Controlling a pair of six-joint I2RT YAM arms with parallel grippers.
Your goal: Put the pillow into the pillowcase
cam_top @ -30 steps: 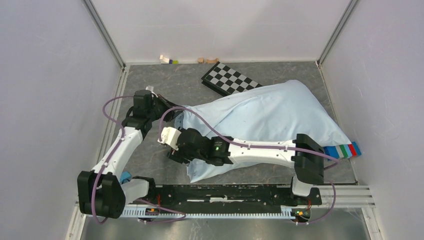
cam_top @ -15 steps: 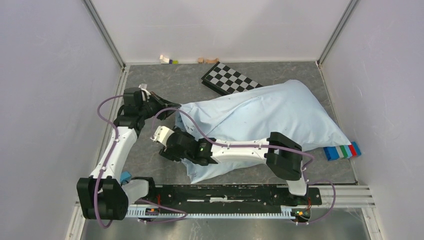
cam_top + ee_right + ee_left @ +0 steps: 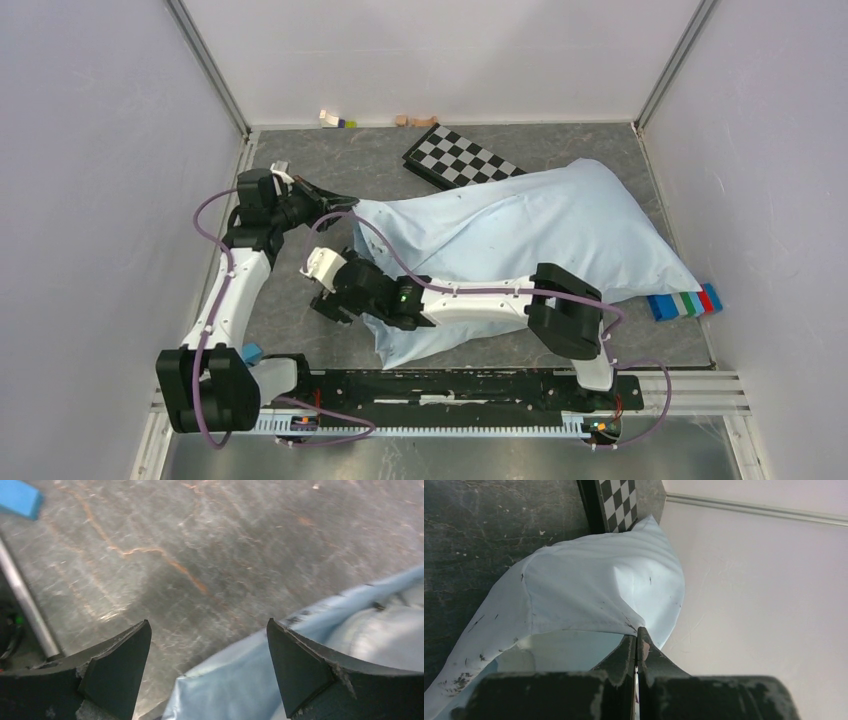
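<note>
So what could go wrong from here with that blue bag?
The left gripper pinches only a thin edge of the pillowcase, so the cloth might slip free. The right gripper stands open, and its arm lies across the pillowcase; moving off could drag or bunch it.
</note>
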